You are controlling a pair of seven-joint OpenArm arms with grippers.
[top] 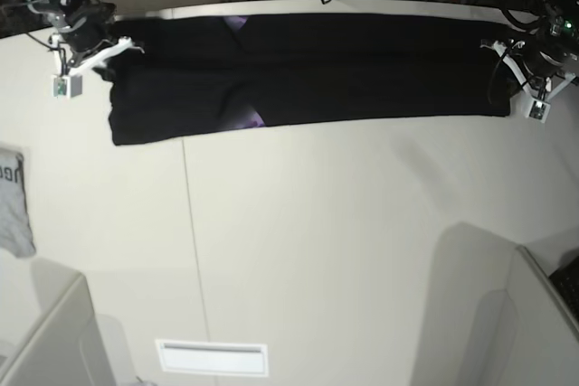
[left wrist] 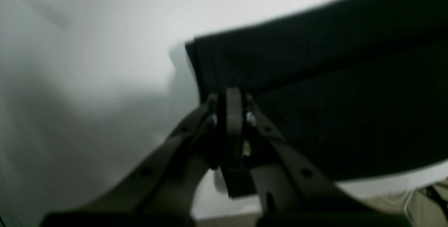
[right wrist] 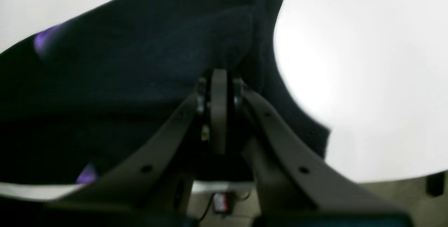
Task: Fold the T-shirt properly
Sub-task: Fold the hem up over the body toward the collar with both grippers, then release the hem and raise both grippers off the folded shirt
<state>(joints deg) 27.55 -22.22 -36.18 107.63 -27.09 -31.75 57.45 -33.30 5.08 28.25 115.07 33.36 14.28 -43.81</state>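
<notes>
T-shirt (top: pixel 362 79) is stretched along the table's (top: pixel 344 250) far edge; left gripper (left wrist: pixel 232 95) and right gripper (right wrist: pixel 218 76) are clamped on opposite ends. Tension is likely kept so the fold lies flat.

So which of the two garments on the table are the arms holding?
The large black T-shirt stretched along the far edge, gripped at both ends; the small grey garment lies untouched at the left edge.

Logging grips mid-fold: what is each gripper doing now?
Left gripper: shut on the T-shirt.
Right gripper: shut on the T-shirt.
</notes>
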